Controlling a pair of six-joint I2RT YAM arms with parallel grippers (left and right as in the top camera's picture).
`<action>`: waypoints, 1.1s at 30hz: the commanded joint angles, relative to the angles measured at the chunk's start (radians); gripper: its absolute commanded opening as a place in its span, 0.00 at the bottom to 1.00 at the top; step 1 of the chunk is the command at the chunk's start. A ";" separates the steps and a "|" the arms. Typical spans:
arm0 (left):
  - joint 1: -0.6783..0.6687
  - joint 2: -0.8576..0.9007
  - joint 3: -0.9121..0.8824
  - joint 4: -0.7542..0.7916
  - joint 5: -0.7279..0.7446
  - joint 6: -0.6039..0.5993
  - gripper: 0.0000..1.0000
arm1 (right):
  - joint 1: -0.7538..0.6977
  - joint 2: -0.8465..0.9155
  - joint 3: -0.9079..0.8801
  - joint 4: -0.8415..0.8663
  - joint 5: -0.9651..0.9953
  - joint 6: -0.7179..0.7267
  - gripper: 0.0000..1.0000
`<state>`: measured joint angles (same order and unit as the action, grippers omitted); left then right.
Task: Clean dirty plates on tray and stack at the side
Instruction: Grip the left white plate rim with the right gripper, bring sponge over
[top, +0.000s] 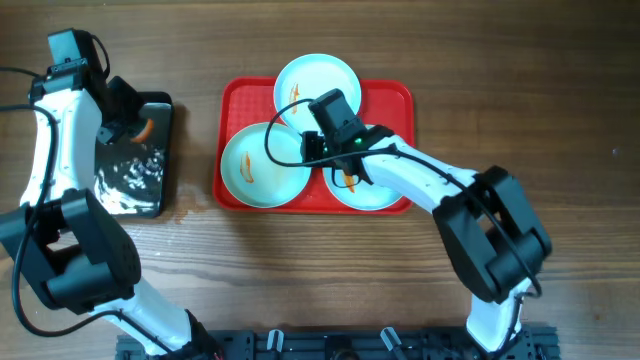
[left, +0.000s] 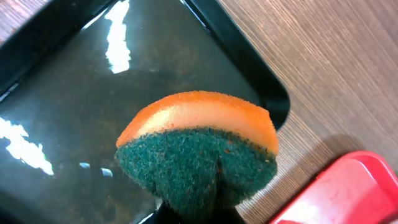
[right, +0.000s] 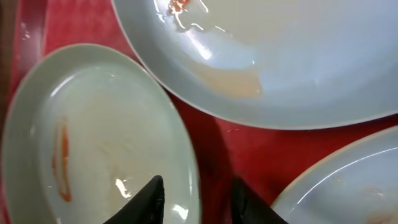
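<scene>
Three pale plates lie on the red tray (top: 398, 95): a back one (top: 325, 75), a front-left one (top: 255, 165) and a front-right one (top: 378, 193), each with orange smears. My right gripper (top: 316, 147) is open and low over the tray. In the right wrist view its fingers (right: 199, 200) straddle the right rim of the front-left plate (right: 93, 143), with the back plate (right: 280, 56) ahead and the front-right plate (right: 348, 180) beside it. My left gripper (top: 135, 125) is shut on an orange and green sponge (left: 199, 143), held above the black tray.
A black glossy tray (top: 135, 190) with water stands left of the red tray; it also shows in the left wrist view (left: 74, 93). A corner of the red tray (left: 348, 193) shows there too. Bare wooden table (top: 540, 100) surrounds both trays.
</scene>
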<state>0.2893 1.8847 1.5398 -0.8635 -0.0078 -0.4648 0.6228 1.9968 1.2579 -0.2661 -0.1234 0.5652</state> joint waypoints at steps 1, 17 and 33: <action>0.003 -0.020 -0.003 0.003 0.094 0.021 0.04 | 0.000 0.035 0.012 0.012 0.035 -0.035 0.34; -0.147 -0.020 -0.002 -0.106 0.341 0.189 0.04 | 0.066 0.092 0.010 -0.060 0.109 0.093 0.14; -0.512 0.029 -0.196 0.014 0.303 0.095 0.04 | 0.040 0.093 0.040 -0.122 0.097 0.124 0.05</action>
<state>-0.1871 1.9015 1.3811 -0.8787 0.3126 -0.3420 0.6865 2.0495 1.2949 -0.3561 -0.0441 0.6548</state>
